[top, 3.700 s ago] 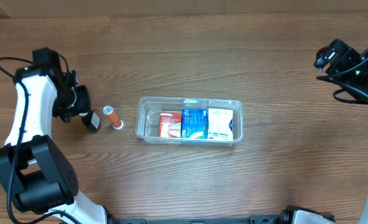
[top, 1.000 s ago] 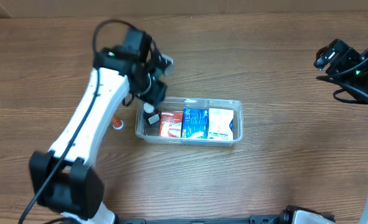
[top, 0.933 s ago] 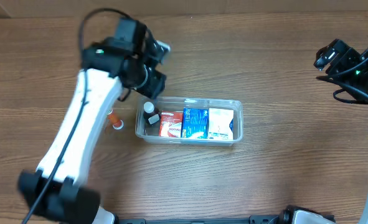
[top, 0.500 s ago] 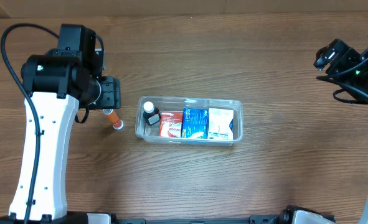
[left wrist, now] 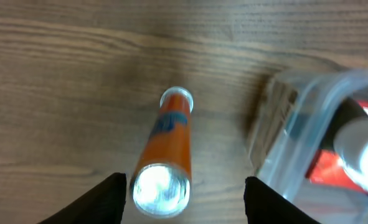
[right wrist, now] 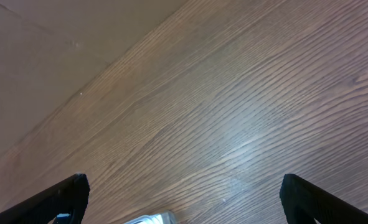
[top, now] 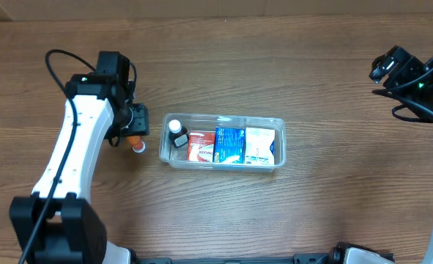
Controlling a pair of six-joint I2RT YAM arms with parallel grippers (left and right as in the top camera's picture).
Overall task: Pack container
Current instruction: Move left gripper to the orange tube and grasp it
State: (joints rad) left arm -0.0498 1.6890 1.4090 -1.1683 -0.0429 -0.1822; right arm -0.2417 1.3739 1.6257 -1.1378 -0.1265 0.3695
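The clear plastic container (top: 278, 126) sits mid-table. It holds a dark bottle with a white cap (top: 176, 135), a red box (top: 199, 147), a blue box (top: 228, 144) and a white box (top: 258, 145). An orange tube (top: 136, 143) with a white cap stands on the table just left of the container. My left gripper (top: 133, 126) hangs right over it; in the left wrist view the tube (left wrist: 170, 149) is between my open fingers (left wrist: 184, 202), near the left one, and the container's corner (left wrist: 308, 106) shows at right. My right gripper (right wrist: 184, 202) is open and empty above bare table at the far right.
The right arm (top: 414, 77) is parked at the table's far right edge. A pale wall or board (right wrist: 59, 43) runs along the table's back edge. Bare wood (top: 216, 213) surrounds the container.
My left arm carried the dark bottle into the container's left end, let go of it, swung out to the left, then came back over the orange tube. The right arm has not moved.
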